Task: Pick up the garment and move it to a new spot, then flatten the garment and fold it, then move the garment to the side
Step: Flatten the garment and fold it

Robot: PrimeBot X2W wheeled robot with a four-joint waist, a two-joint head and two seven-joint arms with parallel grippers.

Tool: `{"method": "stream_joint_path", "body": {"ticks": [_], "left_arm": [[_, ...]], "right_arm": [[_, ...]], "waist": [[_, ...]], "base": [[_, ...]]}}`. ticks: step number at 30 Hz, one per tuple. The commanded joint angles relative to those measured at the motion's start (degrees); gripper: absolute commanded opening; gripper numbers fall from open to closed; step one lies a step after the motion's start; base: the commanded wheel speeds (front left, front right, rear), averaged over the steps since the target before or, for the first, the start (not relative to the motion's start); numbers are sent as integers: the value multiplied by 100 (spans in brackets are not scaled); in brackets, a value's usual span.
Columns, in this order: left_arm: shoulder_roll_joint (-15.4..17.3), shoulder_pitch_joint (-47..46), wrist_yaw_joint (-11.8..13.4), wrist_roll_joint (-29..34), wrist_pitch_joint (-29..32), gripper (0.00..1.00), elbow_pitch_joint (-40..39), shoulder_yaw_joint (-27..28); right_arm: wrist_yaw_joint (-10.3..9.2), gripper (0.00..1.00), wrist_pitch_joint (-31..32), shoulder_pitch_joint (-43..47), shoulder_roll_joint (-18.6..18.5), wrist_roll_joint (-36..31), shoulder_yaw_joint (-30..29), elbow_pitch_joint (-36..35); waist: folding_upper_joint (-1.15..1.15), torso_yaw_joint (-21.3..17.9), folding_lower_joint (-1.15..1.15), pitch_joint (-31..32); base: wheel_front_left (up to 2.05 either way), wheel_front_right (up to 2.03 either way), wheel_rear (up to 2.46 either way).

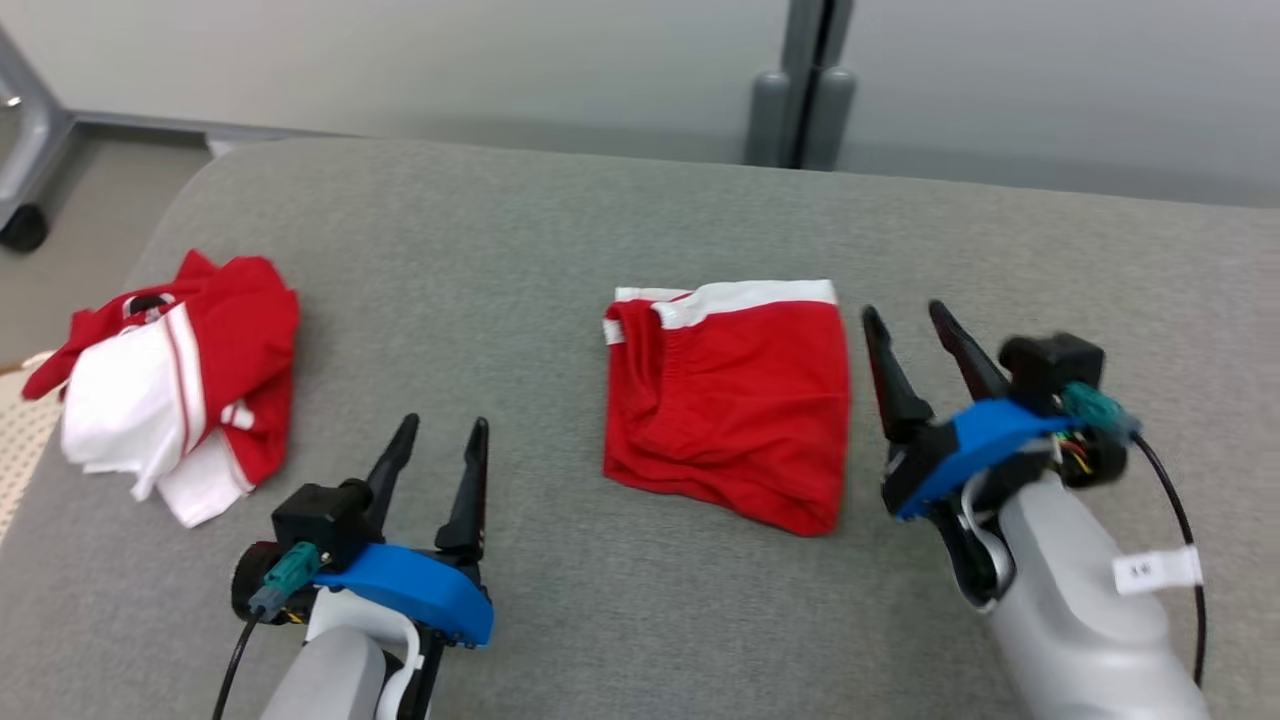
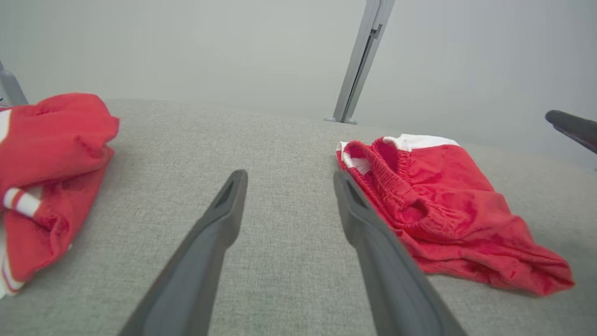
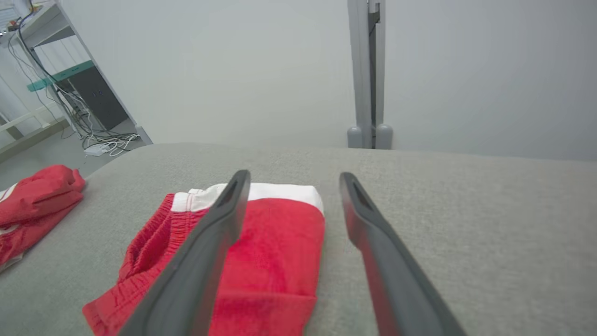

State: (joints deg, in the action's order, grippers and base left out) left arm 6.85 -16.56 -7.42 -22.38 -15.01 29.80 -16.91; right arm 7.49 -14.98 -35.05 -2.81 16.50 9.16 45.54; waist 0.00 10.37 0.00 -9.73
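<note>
Red shorts (image 1: 730,400) look folded; right gripper (image 1: 904,310) at their three o'clock, left gripper (image 1: 445,423) at eight, both spread empty; next, grip and shift aside.

Grey fabric surface (image 1: 640,200), pale wall panels (image 1: 450,60), grey upright post (image 1: 805,60), tangled floor cables (image 3: 108,143)

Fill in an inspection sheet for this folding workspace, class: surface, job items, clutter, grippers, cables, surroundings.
Surface: grey fabric-covered table, smooth.
Job's things: red folded cloth shorts with white waistband, mid-table.
Clutter: crumpled red-and-white cloth garment, heaped at table's left end.
Grippers: left gripper, jaws open, empty; right gripper, jaws open, empty, beside the shorts' right edge.
Cables: thin black cable looping by the right wrist; tangled wires on the floor.
Surroundings: grey upright post behind the table.
</note>
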Motion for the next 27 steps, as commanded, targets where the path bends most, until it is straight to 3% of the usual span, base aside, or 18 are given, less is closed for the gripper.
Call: {"method": "stream_joint_path", "body": {"ticks": [1, 10, 27], "left_arm": [[-5, 130, 21, 138, -26, 100, -47, 139], [-80, 412, 108, 792, -26, 100, -161, 768], [-280, 1139, 178, 1498, -26, 100, -129, 1311]], "right_arm": [[0, 100, -25, 321, -16, -172, -201, -174], [0, 100, -27, 1396, -15, -631, -986, -1080], [0, 100, -28, 2306, -17, -468, -826, -1208]], "waist": [[0, -260, 0, 170], [0, -744, 0, 363], [0, -1010, 0, 930]], "base": [[0, 0, 0], [0, 0, 0], [0, 0, 0]]}}
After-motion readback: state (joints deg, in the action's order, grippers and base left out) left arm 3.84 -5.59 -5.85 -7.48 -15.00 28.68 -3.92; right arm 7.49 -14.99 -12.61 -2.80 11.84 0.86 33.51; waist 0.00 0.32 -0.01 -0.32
